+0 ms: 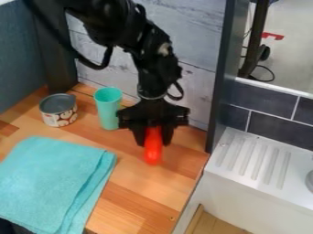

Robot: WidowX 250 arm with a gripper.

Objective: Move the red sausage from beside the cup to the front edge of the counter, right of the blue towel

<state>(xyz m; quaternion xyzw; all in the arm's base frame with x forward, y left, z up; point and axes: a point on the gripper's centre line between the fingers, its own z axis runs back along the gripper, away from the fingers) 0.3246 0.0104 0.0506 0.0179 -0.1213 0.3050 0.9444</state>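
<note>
The black gripper (154,137) hangs over the right part of the wooden counter, pointing down. Between its two fingers is a red-orange elongated object (153,148), its rounded lower end sticking out below them. Whether that end touches the counter I cannot tell. To the left of the gripper a turquoise cup (109,109) stands upright. Farther left is a can (58,110) with a grey top and a brown-and-white patterned side. A folded turquoise cloth (49,180) lies at the front left.
A grey plank wall (189,82) rises behind the wooden counter (143,194), with a dark upright post (220,77) at its right end. Right of the counter is a white sink unit (254,157) with a ridged drainboard, below dark tiles.
</note>
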